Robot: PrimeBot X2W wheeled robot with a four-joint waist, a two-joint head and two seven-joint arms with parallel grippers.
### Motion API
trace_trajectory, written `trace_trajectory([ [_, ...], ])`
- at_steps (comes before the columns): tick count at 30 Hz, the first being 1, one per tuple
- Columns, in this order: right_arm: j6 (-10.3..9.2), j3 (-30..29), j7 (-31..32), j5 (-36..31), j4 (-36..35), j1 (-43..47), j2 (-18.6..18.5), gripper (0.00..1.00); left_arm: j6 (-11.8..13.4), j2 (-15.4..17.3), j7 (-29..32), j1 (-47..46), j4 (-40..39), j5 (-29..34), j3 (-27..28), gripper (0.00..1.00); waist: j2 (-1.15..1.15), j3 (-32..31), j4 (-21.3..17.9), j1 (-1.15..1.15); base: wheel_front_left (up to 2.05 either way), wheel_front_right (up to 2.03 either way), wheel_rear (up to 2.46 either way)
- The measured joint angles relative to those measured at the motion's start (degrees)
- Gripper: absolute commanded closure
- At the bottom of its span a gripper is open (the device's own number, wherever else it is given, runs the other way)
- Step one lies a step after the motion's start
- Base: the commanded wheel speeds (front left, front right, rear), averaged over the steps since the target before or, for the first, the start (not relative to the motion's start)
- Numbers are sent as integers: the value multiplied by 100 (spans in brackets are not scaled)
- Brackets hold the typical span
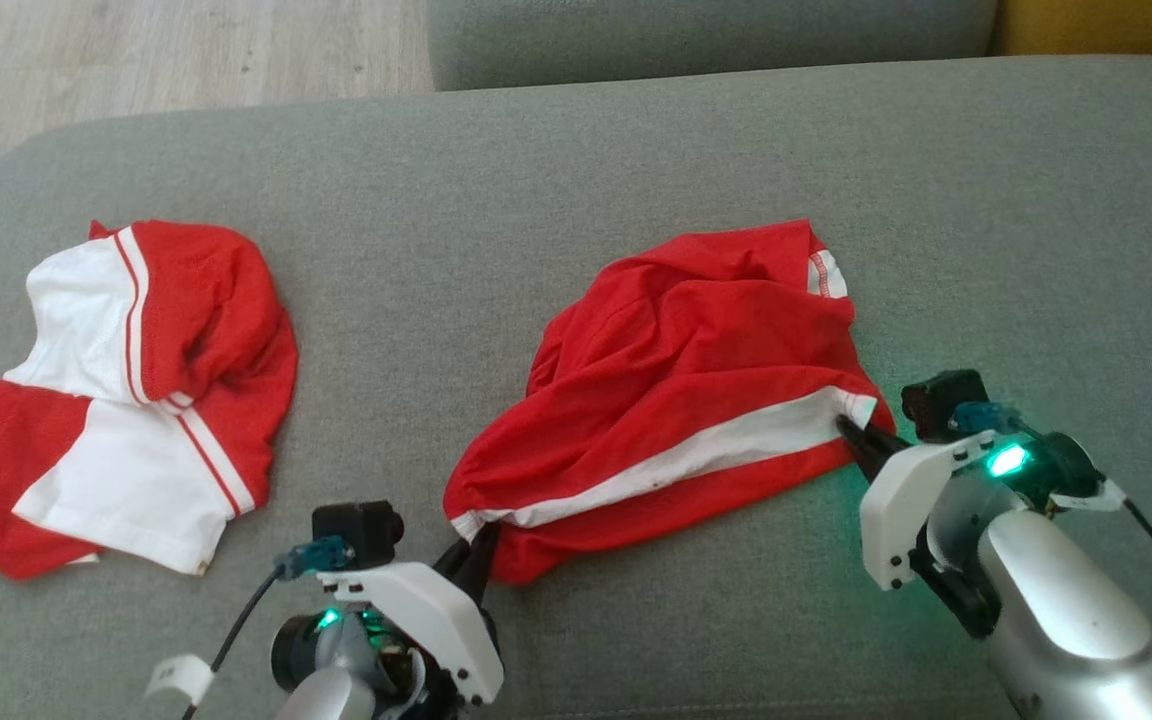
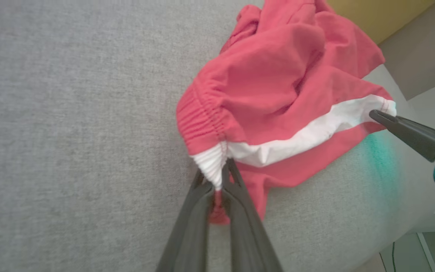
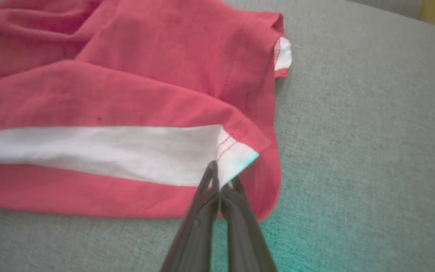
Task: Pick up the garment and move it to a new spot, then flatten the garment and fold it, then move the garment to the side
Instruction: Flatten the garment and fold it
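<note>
The garment (image 1: 676,390) is a pair of red shorts with a white side stripe, bunched up on the grey sofa cushion (image 1: 576,150). My left gripper (image 1: 481,540) is shut on its white elastic waistband corner (image 2: 212,170), at the garment's lower left. My right gripper (image 1: 851,432) is shut on the white hem corner (image 3: 232,158) at the stripe's other end. In the left wrist view the garment (image 2: 278,94) stretches from my left gripper (image 2: 217,181) to the right gripper's fingers (image 2: 402,126). In the right wrist view my right gripper (image 3: 221,179) pinches the garment (image 3: 127,94).
A second red and white garment (image 1: 126,390) lies crumpled on the cushion's left end. Another grey cushion (image 1: 706,35) stands behind, with wooden floor (image 1: 166,50) at the far left and a yellow surface (image 1: 1106,25) at the far right.
</note>
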Motion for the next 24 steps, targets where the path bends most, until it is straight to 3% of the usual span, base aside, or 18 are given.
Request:
trace_trajectory([
  [4,0,-109,-82,180,-348,6,-25,100,-70,0,-54,1,-202,-185,24,100,0,-48,-29,0,0,0,0],
  [7,0,-349,-79,515,-958,81,-88,100,-200,2,-51,55,-776,-479,142,100,0,-107,-64,0,0,0,0],
  [15,0,-1385,771,2015,-3810,1049,-532,100,-268,257,665,701,-3418,-1561,520,100,0,-251,-214,0,0,0,0],
  [20,0,-2274,1491,2709,-5614,1256,-549,100,-175,546,1397,426,-4914,-1908,606,100,0,-208,-292,0,0,0,0],
  [24,0,-2705,1993,3080,-6268,1127,-513,100,-21,667,1901,-187,-5431,-2215,795,100,0,-129,-347,0,0,0,0],
])
